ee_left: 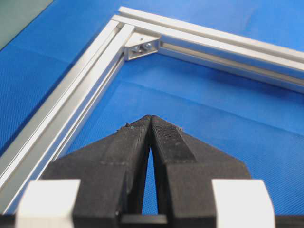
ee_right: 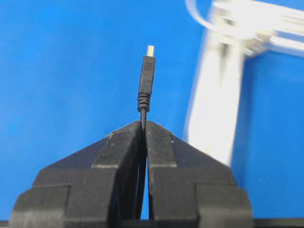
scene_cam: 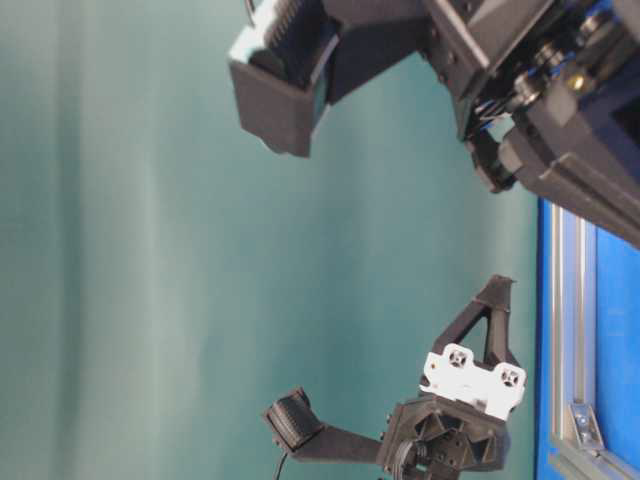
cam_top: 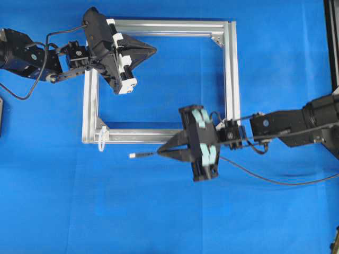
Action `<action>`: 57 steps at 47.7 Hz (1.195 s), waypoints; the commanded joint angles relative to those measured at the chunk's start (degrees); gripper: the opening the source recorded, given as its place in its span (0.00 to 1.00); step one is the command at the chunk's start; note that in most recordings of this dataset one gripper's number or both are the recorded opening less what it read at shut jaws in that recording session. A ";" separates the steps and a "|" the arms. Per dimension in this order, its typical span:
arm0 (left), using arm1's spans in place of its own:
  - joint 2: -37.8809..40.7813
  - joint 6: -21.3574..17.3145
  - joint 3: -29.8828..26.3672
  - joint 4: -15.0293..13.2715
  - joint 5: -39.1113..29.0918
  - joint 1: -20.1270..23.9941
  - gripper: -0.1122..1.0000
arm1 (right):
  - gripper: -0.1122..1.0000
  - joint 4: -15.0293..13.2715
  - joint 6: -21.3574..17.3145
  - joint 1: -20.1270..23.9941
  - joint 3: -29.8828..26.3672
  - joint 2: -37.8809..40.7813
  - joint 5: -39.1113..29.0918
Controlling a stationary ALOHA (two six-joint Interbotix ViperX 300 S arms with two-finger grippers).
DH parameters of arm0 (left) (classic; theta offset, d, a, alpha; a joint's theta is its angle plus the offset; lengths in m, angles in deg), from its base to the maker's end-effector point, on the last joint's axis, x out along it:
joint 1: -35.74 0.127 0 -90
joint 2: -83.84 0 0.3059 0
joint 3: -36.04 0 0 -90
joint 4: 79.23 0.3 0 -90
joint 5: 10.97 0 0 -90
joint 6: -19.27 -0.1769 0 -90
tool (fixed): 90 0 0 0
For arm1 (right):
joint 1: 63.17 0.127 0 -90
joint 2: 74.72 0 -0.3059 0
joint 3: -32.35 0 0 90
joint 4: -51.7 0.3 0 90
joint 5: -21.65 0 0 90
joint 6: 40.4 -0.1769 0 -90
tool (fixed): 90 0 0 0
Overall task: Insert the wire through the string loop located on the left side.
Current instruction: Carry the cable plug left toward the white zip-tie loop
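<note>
My right gripper (cam_top: 159, 153) is shut on the thin black wire (cam_top: 144, 155) just behind its plug, whose pale tip (cam_top: 132, 155) points left. In the right wrist view the wire (ee_right: 146, 83) stands straight out of the closed jaws (ee_right: 143, 124). The white string loop (cam_top: 101, 139) hangs at the near left corner of the silver frame (cam_top: 159, 135), a short way left of and above the plug tip; the right wrist view shows the string loop (ee_right: 202, 19) blurred at top right. My left gripper (cam_top: 154, 51) is shut and empty over the frame's far side, with its closed jaws (ee_left: 151, 118) above the blue mat.
The wire's slack (cam_top: 275, 181) trails right across the blue mat. The right arm (cam_top: 296, 124) lies over the frame's right rail. The left arm (cam_top: 32, 55) reaches in from the left. A dark object (cam_top: 1, 116) sits at the left edge.
</note>
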 commanded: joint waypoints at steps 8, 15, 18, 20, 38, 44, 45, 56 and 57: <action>-1.85 0.00 -0.44 0.09 0.18 -0.18 0.10 | 0.01 0.70 -0.09 -3.34 0.44 -2.02 0.44; -1.85 0.00 -0.44 0.09 0.18 -0.18 0.10 | 0.01 1.14 -0.09 -4.04 0.97 -2.02 0.53; -1.85 0.00 -0.53 0.09 0.18 -0.18 0.10 | 0.01 1.32 -0.09 -4.22 1.14 -2.02 0.62; -1.85 0.00 -0.53 0.09 0.18 -0.18 0.10 | 0.01 1.32 -0.09 -4.13 1.23 -2.02 0.79; -1.85 0.00 -0.53 0.09 0.18 -0.18 0.10 | 0.01 1.41 -0.18 -4.13 -0.97 -0.26 2.99; -1.85 0.00 -0.35 0.09 0.18 -0.18 0.10 | 0.01 1.32 -0.18 -4.22 -3.87 2.02 2.99; -1.85 0.00 -0.35 0.09 0.18 -0.18 0.10 | 0.01 1.32 -0.18 -4.22 -4.39 2.37 2.99; -1.93 0.00 -0.35 0.09 0.18 -0.18 0.10 | 0.01 1.32 -0.18 -4.22 -8.17 5.19 2.64; -1.85 0.00 -0.44 0.09 0.18 -0.18 0.10 | 0.01 1.41 -0.18 -4.22 -8.26 5.27 2.64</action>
